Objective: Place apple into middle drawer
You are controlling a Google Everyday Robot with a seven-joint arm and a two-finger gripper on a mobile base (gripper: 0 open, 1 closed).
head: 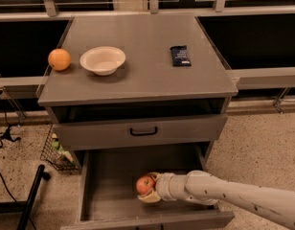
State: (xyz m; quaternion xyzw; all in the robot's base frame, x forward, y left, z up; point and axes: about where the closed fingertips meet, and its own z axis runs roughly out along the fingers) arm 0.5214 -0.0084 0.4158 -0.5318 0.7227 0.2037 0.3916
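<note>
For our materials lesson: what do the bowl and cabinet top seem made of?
The bowl: likely plastic or ceramic, smooth cream sheen. The cabinet top: matte grey, perhaps laminate or painted metal. The gripper holds the apple within the middle drawer.

Red apple [144, 184] clasped by the pincer [148, 188] inside open middle drawer [109, 177].

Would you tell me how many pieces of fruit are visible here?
2. The orange sits far left on the cabinet top, beside the bowl; the apple is gripped in the pincer, low inside the open middle drawer. The floor basket's contents are unclear.
</note>
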